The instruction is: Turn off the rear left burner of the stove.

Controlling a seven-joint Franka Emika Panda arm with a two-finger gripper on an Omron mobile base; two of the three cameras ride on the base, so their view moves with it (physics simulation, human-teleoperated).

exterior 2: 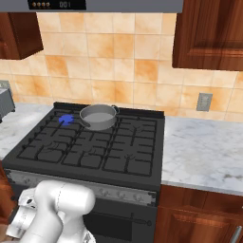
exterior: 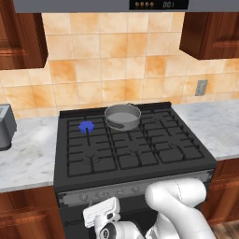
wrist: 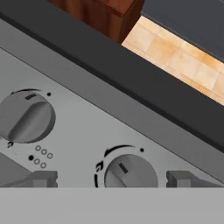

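Observation:
The stove [exterior: 140, 156] [exterior 2: 121, 159] is a wide black gas range with a silver knob strip [exterior: 133, 188] [exterior 2: 121, 192] along its front. Its rear left burner [exterior: 86, 126] [exterior 2: 66, 119] shows a bright blue flame. My gripper [wrist: 111, 179] is open, close against the knob strip, low in front of the stove. Its two dark fingertips [wrist: 43, 178] stand on either side of a small round knob [wrist: 130, 173] without touching it. A second, larger-looking knob [wrist: 26, 116] sits to the left of it in the hand view. The white hand [exterior: 101, 212] hangs just below the strip's left part.
A round grey pot [exterior: 123, 116] [exterior 2: 98, 116] rests on the rear middle grate, right of the flame. A toaster [exterior: 4, 127] [exterior 2: 4, 102] stands on the left marble counter. Wooden cabinets and a range hood hang above; a wall outlet [exterior: 201, 87] [exterior 2: 204, 101] is at right.

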